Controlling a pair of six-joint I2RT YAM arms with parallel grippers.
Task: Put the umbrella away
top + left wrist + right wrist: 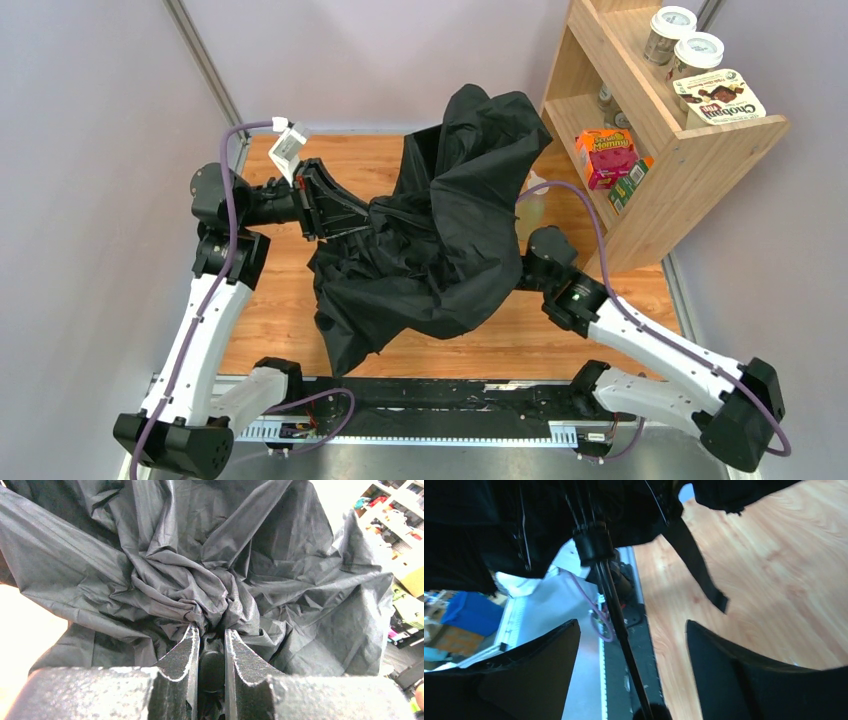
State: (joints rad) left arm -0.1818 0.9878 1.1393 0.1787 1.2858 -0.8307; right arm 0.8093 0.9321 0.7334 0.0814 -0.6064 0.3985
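The umbrella [440,240] sprawls half-collapsed across the middle of the tabletop [600,330], reaching toward its far edge. The left gripper [212,647] pinches narrowly at the bunched canopy's tip, likely anchoring that end. The right gripper [631,645] has its jaws wide, straddling the thin shaft [616,620] without gripping, seemingly lining up to collapse it.

Umbrella [440,230] on table [600,320] between both arms, shelf [690,150] behind right.

Wooden table [560,330] under crumpled black umbrella [440,240] (shelf unit [690,160] alongside)
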